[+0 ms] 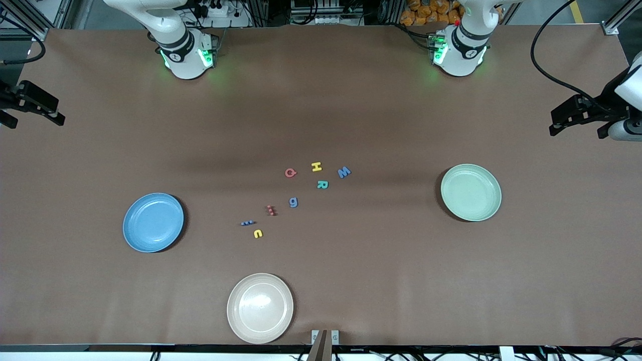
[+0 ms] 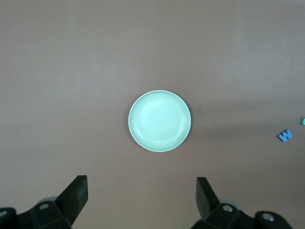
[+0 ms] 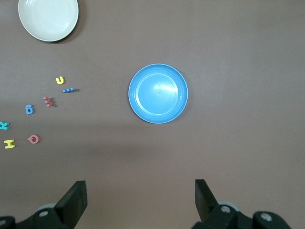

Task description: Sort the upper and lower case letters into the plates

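Eight tiny letters lie mid-table: red Q (image 1: pixel 290 173), yellow H (image 1: pixel 316 167), blue W (image 1: pixel 343 172), teal R (image 1: pixel 322 185), blue g (image 1: pixel 293 202), a red letter (image 1: pixel 271 210), a blue letter (image 1: pixel 247 223) and a yellow letter (image 1: pixel 258 233). The blue plate (image 1: pixel 153 222) lies toward the right arm's end and is bare (image 3: pixel 157 93). The mint green plate (image 1: pixel 471 192) lies toward the left arm's end and is bare (image 2: pixel 159 120). My left gripper (image 1: pixel 576 131) is open and empty, high over its end of the table (image 2: pixel 141 183). My right gripper (image 1: pixel 34 120) is open and empty over its end (image 3: pixel 140 188).
A beige plate (image 1: pixel 260 308) lies bare near the table's front edge, nearer to the front camera than the letters. A small bracket (image 1: pixel 325 337) sits at that edge. Black cables (image 1: pixel 551 75) hang by the left arm's end.
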Available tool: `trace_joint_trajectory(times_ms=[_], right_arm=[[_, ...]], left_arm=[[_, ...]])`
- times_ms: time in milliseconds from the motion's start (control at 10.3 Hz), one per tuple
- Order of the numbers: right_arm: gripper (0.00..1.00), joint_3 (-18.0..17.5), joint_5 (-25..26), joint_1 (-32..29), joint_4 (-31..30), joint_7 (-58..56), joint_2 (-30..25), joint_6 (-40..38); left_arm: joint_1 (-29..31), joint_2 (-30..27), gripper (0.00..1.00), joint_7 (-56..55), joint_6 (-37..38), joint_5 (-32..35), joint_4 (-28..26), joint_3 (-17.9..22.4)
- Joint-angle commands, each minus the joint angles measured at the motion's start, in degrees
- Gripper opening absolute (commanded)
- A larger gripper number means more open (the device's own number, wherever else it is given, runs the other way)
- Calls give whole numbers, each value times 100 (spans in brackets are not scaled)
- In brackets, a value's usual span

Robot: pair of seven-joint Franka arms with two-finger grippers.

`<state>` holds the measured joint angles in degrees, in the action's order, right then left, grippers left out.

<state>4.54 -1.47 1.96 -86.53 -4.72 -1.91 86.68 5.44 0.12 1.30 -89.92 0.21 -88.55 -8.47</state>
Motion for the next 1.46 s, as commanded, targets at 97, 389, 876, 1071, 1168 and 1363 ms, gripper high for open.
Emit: trace_joint_trajectory(times_ms=[97, 389, 876, 1071, 1168, 1363], right_arm=[[100, -84, -20, -73, -276, -56, -99, 77], [100, -102, -47, 111, -627, -21, -55, 401], [100, -102, -56, 629, -1050, 23, 541, 1333], [100, -111, -99, 788, -989, 6, 883, 1631], [100, -111, -108, 937, -989, -38, 1094, 1842], [100, -111, -108, 1392, -980, -47, 1560, 2333]], left_arm=[[-69, 110, 100, -1099, 98, -179, -171, -460], [-122, 575, 100, -1247, 10, -144, -198, -1242], [-929, 1165, 100, -1212, -1356, 331, -968, -1869], [-1263, 1410, 100, -1203, -2097, 340, -1348, -1869], [-1334, 1664, 100, -1194, -2204, 340, -1332, -1869], [-1658, 1956, 100, -1150, -2712, 349, -1454, -1860]])
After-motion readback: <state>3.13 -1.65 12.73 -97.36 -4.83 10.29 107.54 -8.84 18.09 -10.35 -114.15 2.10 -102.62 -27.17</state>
